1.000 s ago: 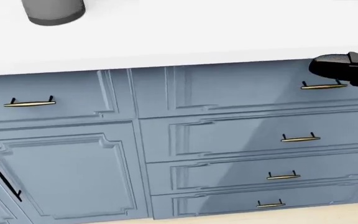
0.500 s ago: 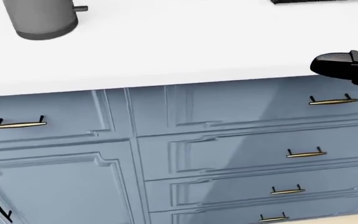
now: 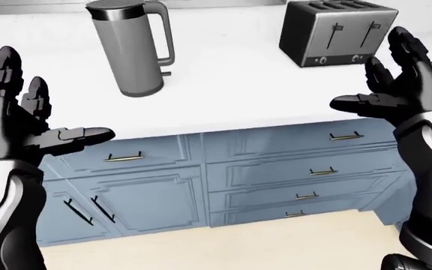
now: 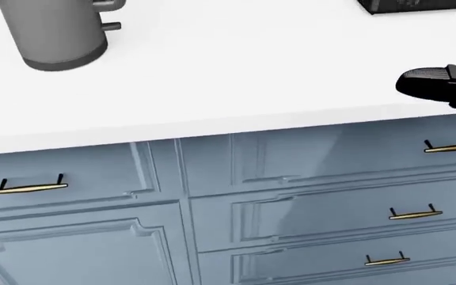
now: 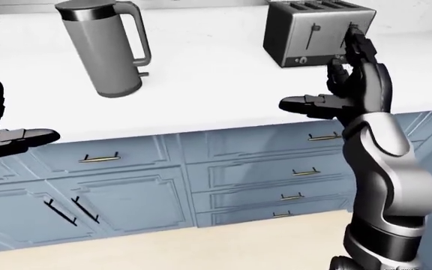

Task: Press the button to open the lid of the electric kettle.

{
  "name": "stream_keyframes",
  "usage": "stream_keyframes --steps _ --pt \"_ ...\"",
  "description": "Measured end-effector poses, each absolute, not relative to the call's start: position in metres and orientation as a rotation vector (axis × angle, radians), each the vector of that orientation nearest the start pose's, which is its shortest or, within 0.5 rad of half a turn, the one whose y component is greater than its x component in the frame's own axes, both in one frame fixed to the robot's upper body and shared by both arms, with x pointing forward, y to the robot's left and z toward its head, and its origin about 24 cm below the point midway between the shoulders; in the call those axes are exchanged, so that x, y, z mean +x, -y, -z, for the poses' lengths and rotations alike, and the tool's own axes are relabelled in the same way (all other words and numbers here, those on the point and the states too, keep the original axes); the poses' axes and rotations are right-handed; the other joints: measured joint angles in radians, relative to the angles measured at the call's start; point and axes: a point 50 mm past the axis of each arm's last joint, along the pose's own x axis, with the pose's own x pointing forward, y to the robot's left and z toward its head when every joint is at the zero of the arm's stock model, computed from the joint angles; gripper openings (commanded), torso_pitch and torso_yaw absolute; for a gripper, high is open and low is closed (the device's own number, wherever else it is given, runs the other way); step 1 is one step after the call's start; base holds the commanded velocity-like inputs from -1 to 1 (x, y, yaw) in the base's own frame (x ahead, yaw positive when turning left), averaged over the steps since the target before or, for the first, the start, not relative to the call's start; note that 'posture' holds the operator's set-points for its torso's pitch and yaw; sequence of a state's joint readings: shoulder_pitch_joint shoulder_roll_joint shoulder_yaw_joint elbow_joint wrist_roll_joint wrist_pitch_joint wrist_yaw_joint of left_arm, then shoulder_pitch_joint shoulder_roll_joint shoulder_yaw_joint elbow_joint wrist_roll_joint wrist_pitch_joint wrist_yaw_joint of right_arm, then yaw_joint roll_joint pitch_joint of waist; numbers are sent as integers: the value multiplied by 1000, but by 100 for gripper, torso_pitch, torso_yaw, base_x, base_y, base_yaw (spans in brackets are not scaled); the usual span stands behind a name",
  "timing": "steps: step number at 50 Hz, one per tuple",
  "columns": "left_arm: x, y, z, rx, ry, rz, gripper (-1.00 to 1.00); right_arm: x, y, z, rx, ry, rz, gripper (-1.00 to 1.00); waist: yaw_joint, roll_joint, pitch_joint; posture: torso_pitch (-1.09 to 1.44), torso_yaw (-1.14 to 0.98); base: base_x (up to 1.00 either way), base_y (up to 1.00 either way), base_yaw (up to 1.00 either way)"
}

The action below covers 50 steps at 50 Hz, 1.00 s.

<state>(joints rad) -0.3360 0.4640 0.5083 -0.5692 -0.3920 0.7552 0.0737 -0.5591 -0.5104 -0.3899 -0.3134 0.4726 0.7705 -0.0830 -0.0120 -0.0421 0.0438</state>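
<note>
We hold our left hand (image 3: 21, 121) and right hand (image 3: 396, 84) raised with fingers spread apart, gripping nothing, both short of the counter (image 3: 231, 84) edge. The kettle (image 3: 129, 48) stands upright on the counter at the upper left of the left-eye view, well apart from both hands, lid down, handle pointing right toward the toaster (image 3: 336, 31). Blue drawers (image 3: 298, 169) lie below.

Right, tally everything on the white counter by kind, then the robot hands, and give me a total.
Electric kettle: 1, grey, lid down
Toaster: 1, dark
Robot hands: 2, left hand and right hand, both open and empty, short of the counter
Total: 4
</note>
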Motion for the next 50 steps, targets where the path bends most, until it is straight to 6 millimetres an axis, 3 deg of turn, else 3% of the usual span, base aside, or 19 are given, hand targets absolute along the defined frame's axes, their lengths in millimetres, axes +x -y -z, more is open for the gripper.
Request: stream_keyframes --steps 4,7,8,9,13,22,24,26,28,32,35,37,40,46,49,50 --pt "242 -271 -239 65 308 -285 100 291 253 -252 16 238 138 100 1 34 1 0 0 14 20 0" --pt "240 -271 -243 72 333 -289 100 290 252 -255 9 256 134 100 -6 84 4 0 0 14 20 0" --pt "240 -271 -244 73 337 -288 100 290 252 -255 9 258 133 100 -7 107 -1 0 0 14 19 0" --pt "239 -272 -244 76 339 -293 100 290 250 -255 12 260 127 100 -1 116 -7 0 0 13 20 0" --pt "241 -278 -236 63 293 -325 100 294 243 -245 16 210 90 100 17 101 3 0 0 14 20 0" --pt "239 -275 -244 73 334 -311 100 290 248 -258 10 269 115 100 21 -8 -3 0 0 14 20 0" --pt "241 -271 -240 66 316 -293 100 290 252 -255 15 258 131 100 7 12 6 0 0 14 20 0" --pt "243 -270 -238 63 296 -277 100 291 255 -250 20 225 147 100 1 3 2 0 0 14 20 0" --pt "244 -270 -239 64 297 -277 100 292 255 -250 18 217 148 100 1 10 -5 0 0 14 20 0" --pt "240 -271 -245 73 334 -288 100 290 252 -257 11 257 137 100 -3 62 4 0 0 14 20 0" --pt "239 -272 -248 79 346 -292 100 291 251 -257 12 263 129 100 -1 115 -6 0 0 15 18 0" --pt "240 -275 -243 71 325 -310 100 293 246 -250 16 234 106 100 12 107 4 0 0 14 17 0" --pt "241 -278 -238 68 295 -322 100 295 244 -245 16 203 91 100 18 95 2 0 0 15 14 0" --pt "239 -275 -243 76 324 -312 100 290 247 -254 7 256 109 100 21 31 -1 0 0 14 13 0" --pt "239 -275 -244 78 331 -312 100 290 247 -255 5 263 106 100 24 -15 -5 0 0 15 13 0" --pt "239 -273 -242 73 329 -304 100 290 249 -254 5 260 113 100 16 4 1 0 0 15 12 0"
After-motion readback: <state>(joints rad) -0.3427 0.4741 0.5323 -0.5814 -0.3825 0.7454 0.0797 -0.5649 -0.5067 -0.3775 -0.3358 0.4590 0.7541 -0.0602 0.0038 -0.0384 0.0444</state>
